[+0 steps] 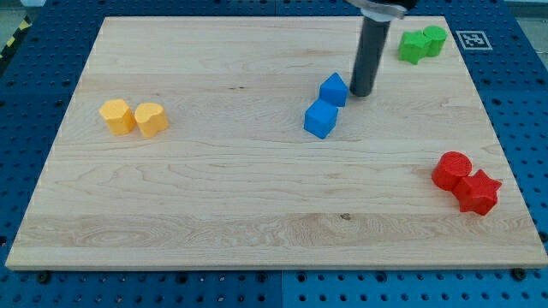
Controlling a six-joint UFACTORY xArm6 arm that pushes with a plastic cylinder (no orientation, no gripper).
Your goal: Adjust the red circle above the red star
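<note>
red circle sits far down-right of my tip

my tip point(361, 92), a bare rod end effector with no jaws to open or close, rests just right of the upper blue block point(334, 89). the red circle point(451, 170) lies well apart toward the view's bottom right, touching the red star point(478, 192) at its upper left. it is a squat, round red block.

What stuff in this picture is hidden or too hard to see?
- Camera view: the arm above my tip is cut off by the view's top edge.
- The red circle and red star press together; the circle's lower right side is hidden by the star.
- The two green blocks are small, but clear enough to tell their shapes.
</note>
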